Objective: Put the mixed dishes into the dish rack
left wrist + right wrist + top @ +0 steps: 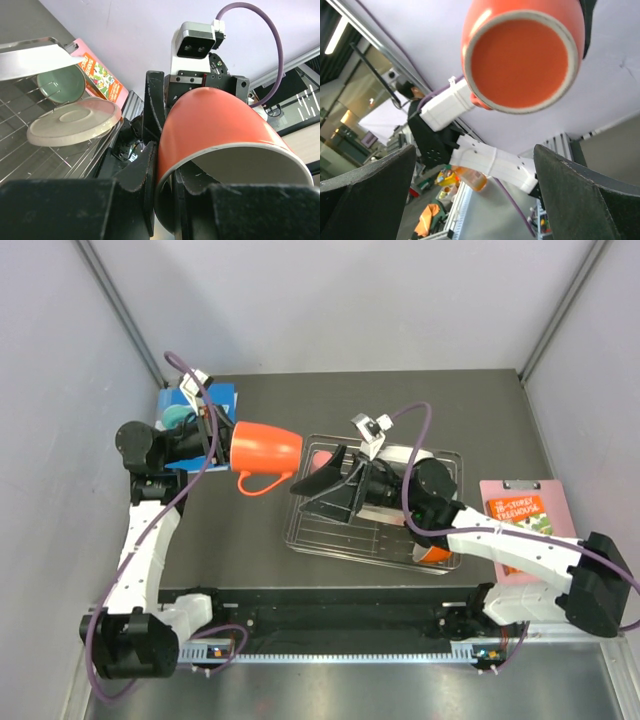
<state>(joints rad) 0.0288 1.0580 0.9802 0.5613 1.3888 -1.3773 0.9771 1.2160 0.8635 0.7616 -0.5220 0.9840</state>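
One right gripper (jaws spread) between mug and rack

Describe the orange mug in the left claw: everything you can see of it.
The orange mug looks like glossy ceramic, orange outside and white inside, with a pale ring on its base and a loop handle pointing toward the arms' bases. It hangs in the air on its side, left of the dish rack, mouth toward the left claw, which pinches its rim. Its base faces the open right claw, which does not touch it.
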